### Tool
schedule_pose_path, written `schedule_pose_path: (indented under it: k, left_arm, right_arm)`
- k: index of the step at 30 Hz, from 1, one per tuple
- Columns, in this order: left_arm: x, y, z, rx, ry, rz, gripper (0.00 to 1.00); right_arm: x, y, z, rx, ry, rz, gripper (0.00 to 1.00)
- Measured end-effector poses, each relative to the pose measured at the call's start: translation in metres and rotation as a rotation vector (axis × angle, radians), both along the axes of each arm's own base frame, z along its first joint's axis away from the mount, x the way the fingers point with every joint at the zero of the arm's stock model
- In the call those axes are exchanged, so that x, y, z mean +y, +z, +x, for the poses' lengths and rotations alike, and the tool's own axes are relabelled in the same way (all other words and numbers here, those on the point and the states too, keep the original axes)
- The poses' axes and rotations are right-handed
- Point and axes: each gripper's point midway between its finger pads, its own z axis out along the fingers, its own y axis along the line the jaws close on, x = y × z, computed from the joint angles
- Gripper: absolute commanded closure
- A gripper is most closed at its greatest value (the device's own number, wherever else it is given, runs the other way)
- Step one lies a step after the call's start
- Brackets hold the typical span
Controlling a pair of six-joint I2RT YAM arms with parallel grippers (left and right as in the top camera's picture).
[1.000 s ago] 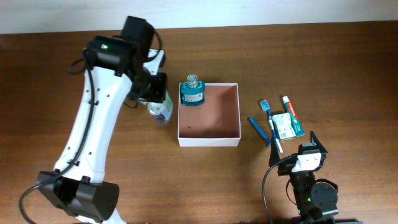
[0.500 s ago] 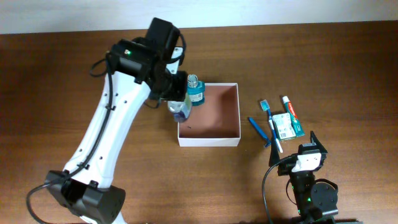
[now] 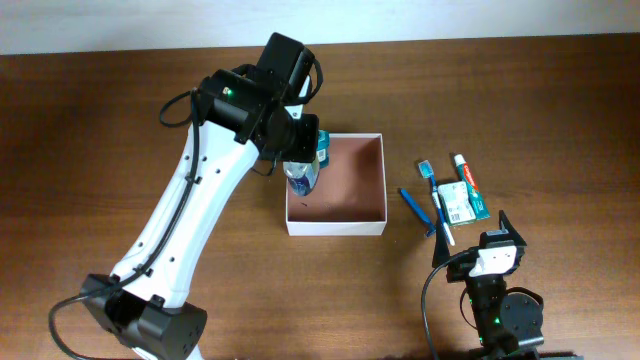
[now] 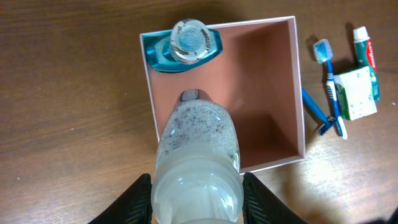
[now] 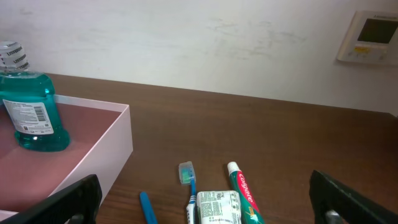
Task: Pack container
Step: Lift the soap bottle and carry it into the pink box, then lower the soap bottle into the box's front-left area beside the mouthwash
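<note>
dark wooden tabletop (image 3: 90,130) below a pale wall (image 5: 186,43). the left gripper (image 4: 198,200), clamped on a clear bottle (image 4: 198,146), has swung in from the left and now hangs over the container's (image 3: 336,226) left wall; the container sits mid-table with blue mouthwash (image 4: 185,45) in its far-left corner. lowering and letting go looks next.

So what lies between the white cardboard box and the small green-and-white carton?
The overhead view shows two things: a slim blue plastic stick nearer the square white-walled cardboard box, then a blue-and-white toothbrush beside the small green-and-white carton.
</note>
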Motion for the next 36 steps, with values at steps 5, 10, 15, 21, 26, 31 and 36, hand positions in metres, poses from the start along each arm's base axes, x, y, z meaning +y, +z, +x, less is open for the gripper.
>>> schedule_pose_path:
  k: [5, 10, 15, 21, 26, 31, 36]
  left_arm:
    - [0.003, -0.001, 0.002, -0.004, 0.021, 0.017, 0.71]
    - [0.002, -0.013, 0.006, 0.021, 0.037, 0.031, 0.71]
    - [0.000, -0.029, 0.010, 0.058, 0.040, 0.050, 0.71]
    - [0.003, -0.031, 0.012, 0.054, 0.058, 0.063, 0.72]
    - [0.005, -0.032, 0.014, 0.051, 0.072, 0.076, 0.72]
    - [0.004, -0.031, 0.018, 0.037, 0.097, 0.065, 0.71]
    - [0.003, -0.032, 0.019, 0.036, 0.116, 0.057, 0.72]
  right_arm:
    - [0.000, 0.000, 0.000, 0.000, 0.000, 0.000, 0.02]
    - [0.000, 0.000, 0.000, 0.000, 0.000, 0.000, 0.02]
    - [0.000, 0.000, 0.000, 0.000, 0.000, 0.000, 0.02]
    - [0.000, 0.000, 0.000, 0.000, 0.000, 0.000, 0.02]
    - [0.000, 0.000, 0.000, 0.000, 0.000, 0.000, 0.02]
    - [0.000, 0.000, 0.000, 0.000, 0.000, 0.000, 0.02]
    - [0.000, 0.000, 0.000, 0.000, 0.000, 0.000, 0.02]
